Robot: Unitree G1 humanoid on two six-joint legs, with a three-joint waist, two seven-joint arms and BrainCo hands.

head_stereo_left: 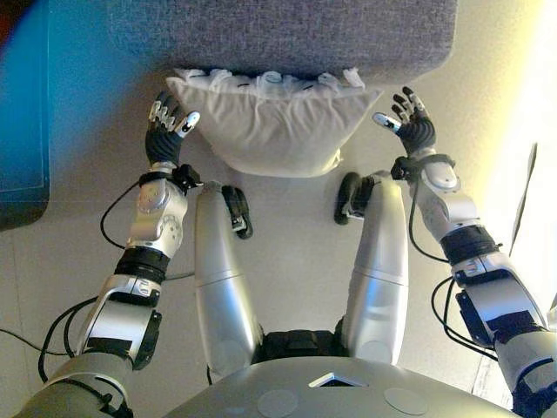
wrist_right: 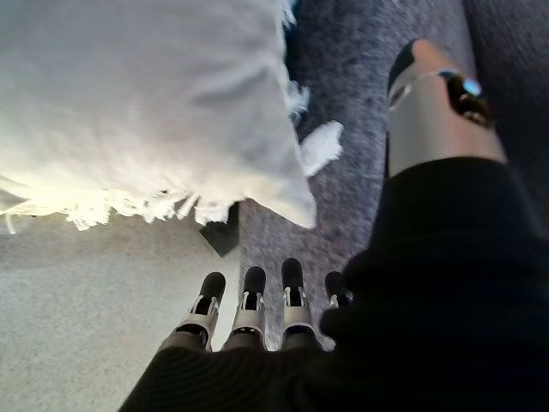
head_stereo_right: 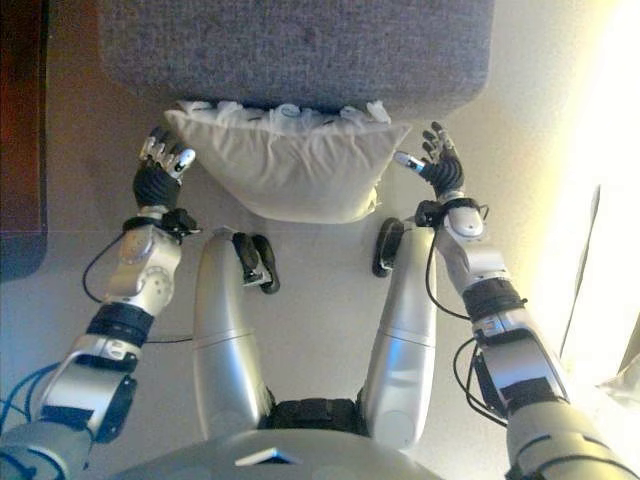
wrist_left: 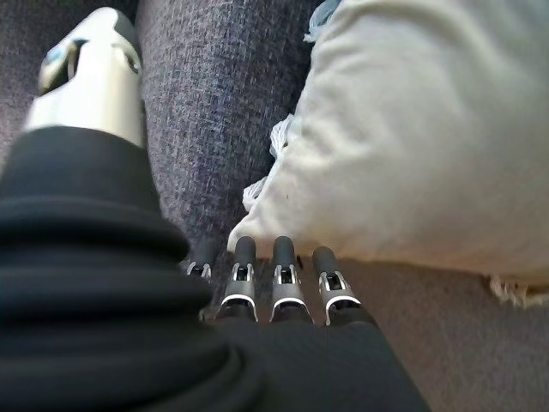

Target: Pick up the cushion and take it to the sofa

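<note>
A white cushion (head_stereo_left: 274,122) with a fringed edge leans against the front of the grey sofa (head_stereo_left: 287,35), its lower part above the floor. My left hand (head_stereo_left: 167,129) is open beside the cushion's left corner, fingers straight and close to the fabric. My right hand (head_stereo_left: 409,120) is open a little off the cushion's right corner, not touching it. In the left wrist view the fingers (wrist_left: 287,275) reach the cushion's edge (wrist_left: 412,137). In the right wrist view the fingers (wrist_right: 249,300) sit apart from the cushion (wrist_right: 146,103).
A dark cabinet or table (head_stereo_left: 22,104) stands at the left. The beige floor (head_stereo_left: 287,252) lies in front of the sofa. Bright light falls along the right side.
</note>
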